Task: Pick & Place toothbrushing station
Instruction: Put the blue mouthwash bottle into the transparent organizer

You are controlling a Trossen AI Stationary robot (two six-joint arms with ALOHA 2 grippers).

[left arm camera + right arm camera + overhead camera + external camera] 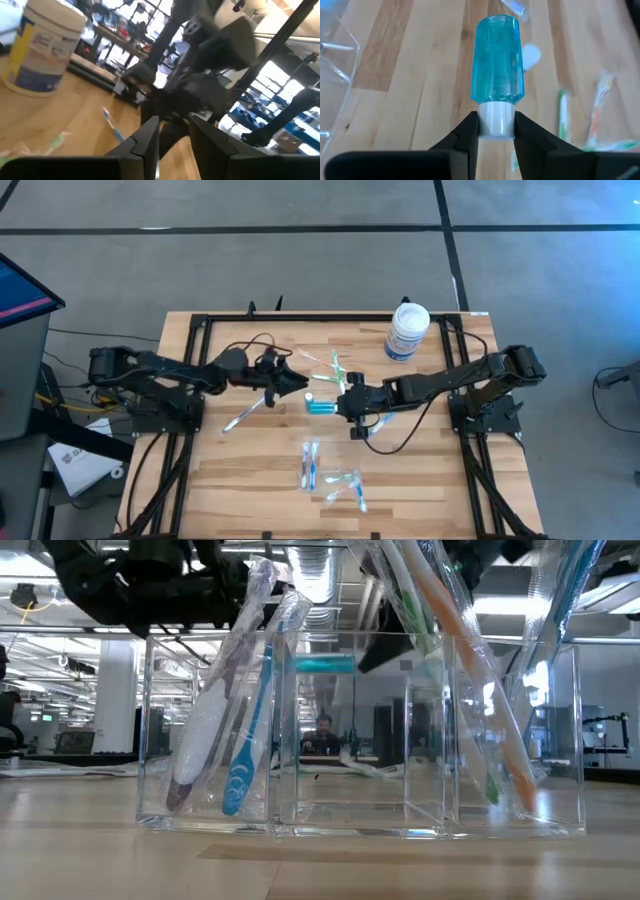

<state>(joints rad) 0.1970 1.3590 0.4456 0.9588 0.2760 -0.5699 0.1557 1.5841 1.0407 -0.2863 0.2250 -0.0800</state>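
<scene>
While several toothbrushes already stand in the clear tray [360,825], we still have loose ones lying on the table [200,480], so we judge the job roughly half done; our right gripper [496,131] clamps the white cap of the teal tube [497,57], holding it near the table's middle; its long axis runs straight out from the fingers, capped end in the jaws; our left gripper [174,142] holds nothing.

One teal tube [320,406], one white tub [407,331]
</scene>
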